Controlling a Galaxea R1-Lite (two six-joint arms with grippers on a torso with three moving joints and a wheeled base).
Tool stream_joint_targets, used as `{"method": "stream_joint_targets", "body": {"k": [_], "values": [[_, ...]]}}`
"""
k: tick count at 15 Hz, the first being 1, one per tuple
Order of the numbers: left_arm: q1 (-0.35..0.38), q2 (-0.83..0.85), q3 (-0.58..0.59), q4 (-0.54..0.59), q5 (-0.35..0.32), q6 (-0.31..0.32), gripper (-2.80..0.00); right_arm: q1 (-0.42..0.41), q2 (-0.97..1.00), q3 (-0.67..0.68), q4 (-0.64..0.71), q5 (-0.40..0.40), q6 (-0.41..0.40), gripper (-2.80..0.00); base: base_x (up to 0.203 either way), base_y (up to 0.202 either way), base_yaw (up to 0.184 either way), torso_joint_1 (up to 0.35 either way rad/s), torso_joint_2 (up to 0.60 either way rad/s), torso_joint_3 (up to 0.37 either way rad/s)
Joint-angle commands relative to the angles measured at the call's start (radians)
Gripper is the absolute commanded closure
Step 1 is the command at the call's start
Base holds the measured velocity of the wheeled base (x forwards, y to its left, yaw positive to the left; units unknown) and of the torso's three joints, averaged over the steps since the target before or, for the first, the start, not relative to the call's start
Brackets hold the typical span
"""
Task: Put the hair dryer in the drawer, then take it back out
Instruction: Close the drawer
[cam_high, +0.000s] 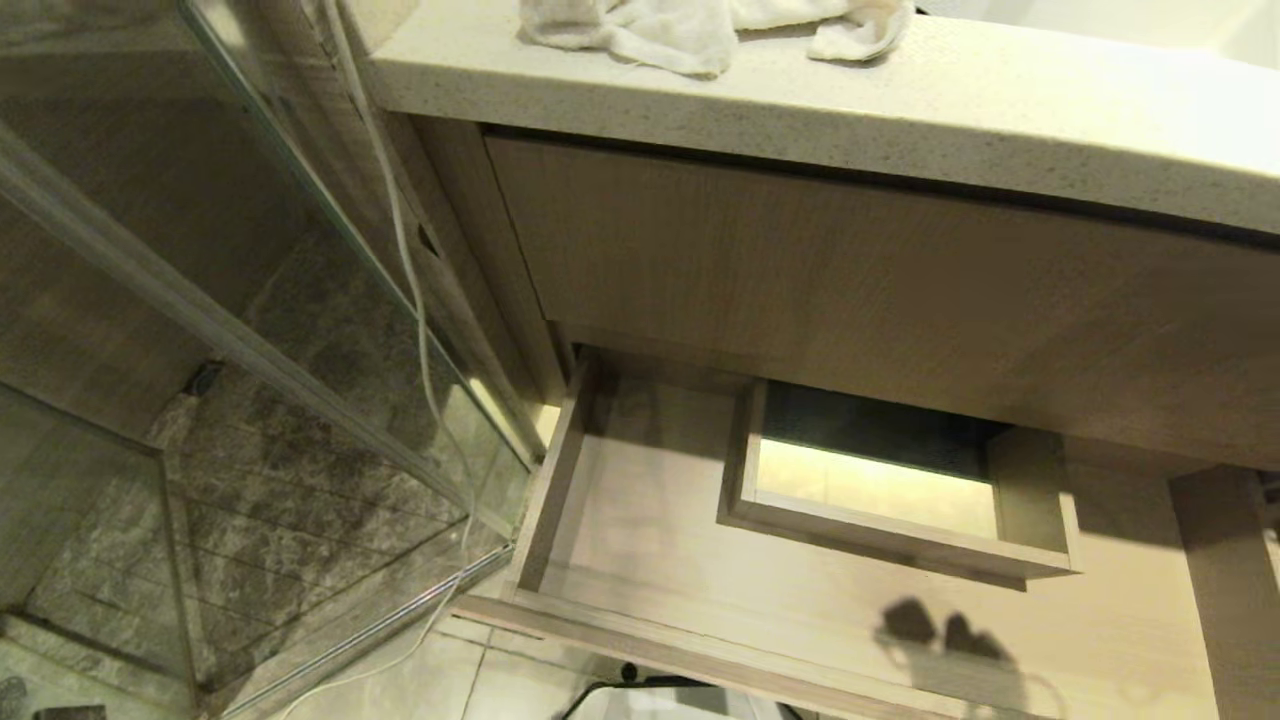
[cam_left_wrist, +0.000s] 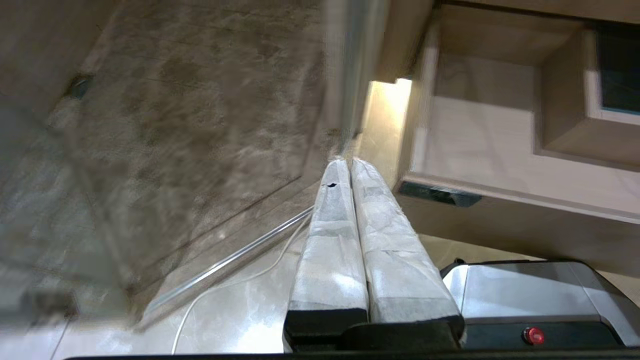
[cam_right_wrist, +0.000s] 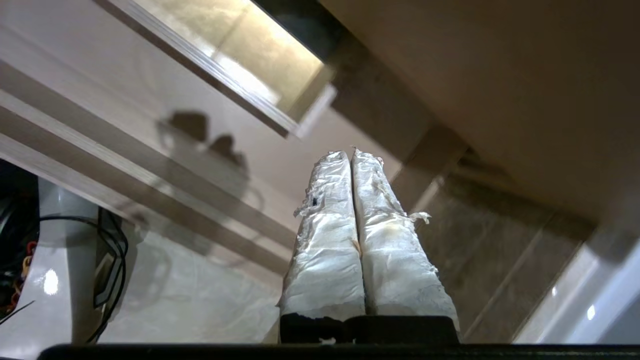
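Drawer (cam_high: 640, 560) standing pulled out, showing no hair dryer in any view. Right gripper (cam_right_wrist: 350, 155) hovering pressed together above drawer; left gripper (cam_left_wrist: 345, 162) likewise pressed together, parked. Dryer likely handling light, rigid, slippery; gripping by handle advised.

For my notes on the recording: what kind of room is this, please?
Most likely a bathroom: a glass shower enclosure with a stone-tiled floor stands beside a wood-grain vanity, whose pale speckled countertop carries a crumpled white towel above an open drawer.
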Motion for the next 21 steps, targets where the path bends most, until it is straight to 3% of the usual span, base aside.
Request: {"method": "stream_joint_targets", "body": {"k": [1, 7, 15, 21], "values": [[0.001, 0.000, 0.000, 0.000, 0.000, 0.000, 0.00, 0.000, 0.000, -0.004, 0.002, 0.003, -0.004, 0.00, 0.004, 0.019, -0.120, 0.001, 0.00, 0.002], [0.001, 0.000, 0.002, 0.000, 0.000, 0.000, 0.00, 0.000, -0.014, 0.010, -0.004, 0.004, -0.004, 0.00, -0.003, 0.013, -0.151, 0.002, 0.00, 0.002], [0.001, 0.000, 0.001, 0.000, 0.000, 0.000, 0.00, 0.000, -0.019, 0.012, -0.001, 0.002, -0.007, 0.00, 0.000, 0.000, 0.000, -0.010, 0.02, 0.007], [0.001, 0.000, 0.001, 0.000, 0.000, 0.000, 0.00, 0.000, -0.024, 0.018, 0.004, 0.002, -0.007, 0.00, 0.000, 0.000, 0.000, -0.243, 0.41, 0.169]]}}
